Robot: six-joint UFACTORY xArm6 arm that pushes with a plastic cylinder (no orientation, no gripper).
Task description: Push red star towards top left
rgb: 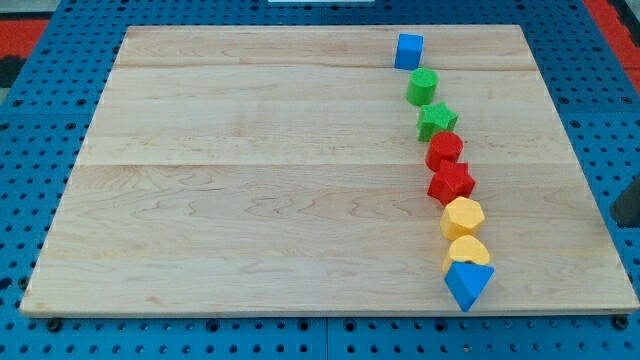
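The red star [451, 183] lies on the wooden board [250, 180], right of centre, in a curved line of blocks. A red round block touches it from above and a yellow hexagon [463, 216] from below. A dark shape at the view's right edge, just off the board, looks like my rod. Its lower end, my tip [620, 222], is far to the right of the red star and touches no block.
The line runs from the view's top down: a blue cube [408, 50], a green rounded block [422, 87], a green star [437, 122], the two red blocks, the yellow hexagon, a yellow rounded block [466, 251] and a blue triangle [467, 284].
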